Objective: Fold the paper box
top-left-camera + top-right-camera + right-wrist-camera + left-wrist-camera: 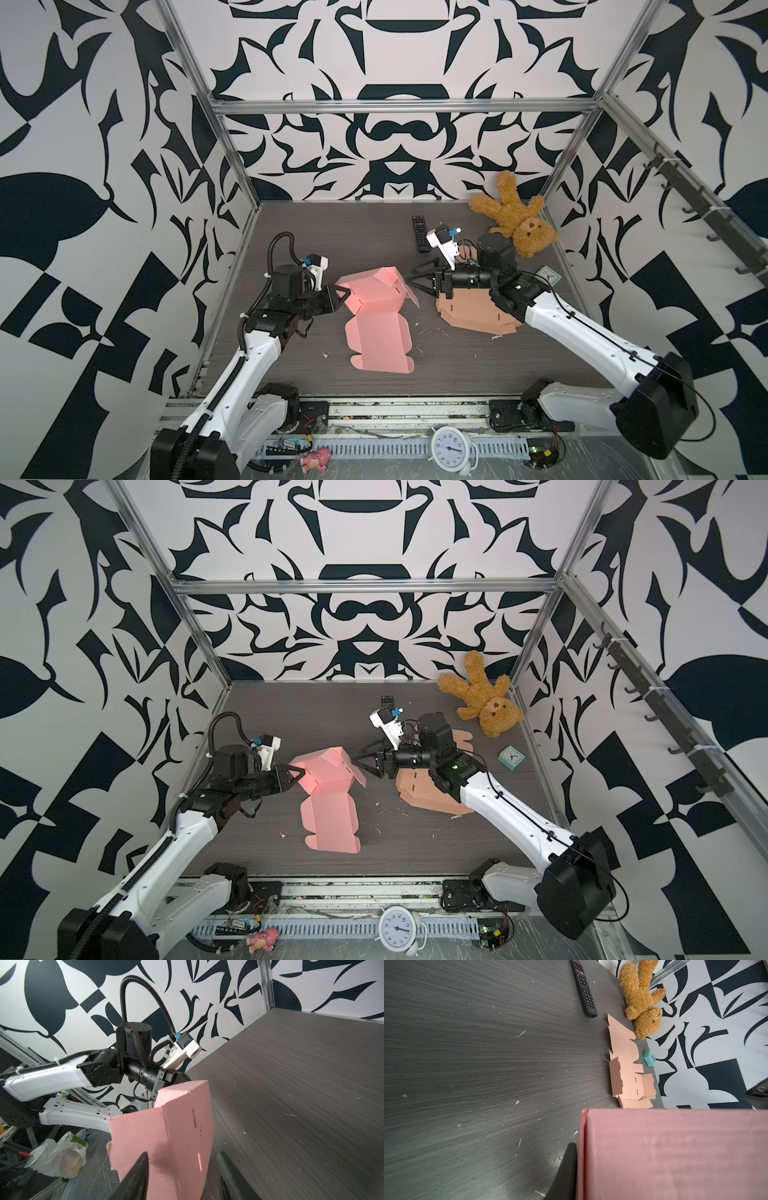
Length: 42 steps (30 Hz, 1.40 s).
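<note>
The pink paper box (376,328) lies mid-tabletop (457,365), its long axis running from the far, half-raised walls to the flat lid panel nearer the camera. The left hand (343,296) is clamped on the box's left wall, thin matte card pinched between its black fingers. The right hand (411,277), jaws parted and holding nothing, points at the box's right side, where a loose flap (411,297) splays outward just beside its fingertips. This hand is plainly the nearer to that flap. The card looks light and crease-scored, with two tab slots cut through it. A tan box blank (478,318) lies beneath the right arm.
</note>
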### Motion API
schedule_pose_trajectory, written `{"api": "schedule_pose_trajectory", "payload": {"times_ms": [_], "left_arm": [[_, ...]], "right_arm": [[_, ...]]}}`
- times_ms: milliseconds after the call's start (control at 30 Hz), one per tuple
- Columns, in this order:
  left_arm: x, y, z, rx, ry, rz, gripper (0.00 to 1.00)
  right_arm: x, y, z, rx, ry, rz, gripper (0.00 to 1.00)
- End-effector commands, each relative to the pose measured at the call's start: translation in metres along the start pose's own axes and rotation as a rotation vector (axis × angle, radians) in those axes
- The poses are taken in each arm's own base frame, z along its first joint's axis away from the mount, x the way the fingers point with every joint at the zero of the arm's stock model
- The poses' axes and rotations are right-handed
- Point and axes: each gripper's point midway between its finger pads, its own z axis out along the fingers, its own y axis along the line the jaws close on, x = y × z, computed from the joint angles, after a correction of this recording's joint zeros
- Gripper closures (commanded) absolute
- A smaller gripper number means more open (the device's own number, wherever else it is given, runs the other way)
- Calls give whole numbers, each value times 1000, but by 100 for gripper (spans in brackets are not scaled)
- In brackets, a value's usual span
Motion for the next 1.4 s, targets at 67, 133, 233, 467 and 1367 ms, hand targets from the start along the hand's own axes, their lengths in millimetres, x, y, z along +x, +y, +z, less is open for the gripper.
{"api": "schedule_pose_trajectory", "payload": {"times_ms": [67,133,233,467,1367], "left_arm": [[-5,-9,-3,27,7,13,85],[-4,-8,-2,24,10,11,85],[-3,-6,0,20,18,2,85],[-2,-2,4,14,30,-10,85],[9,35,26,-87,-37,-117,86]], "right_arm": [[-18,20,0,-17,-1,-111,48],[-16,19,3,4,20,-126,49],[-10,18,10,28,52,-142,50],[-4,10,21,110,96,-179,52],[13,-25,62,424,187,-219,61]]}}
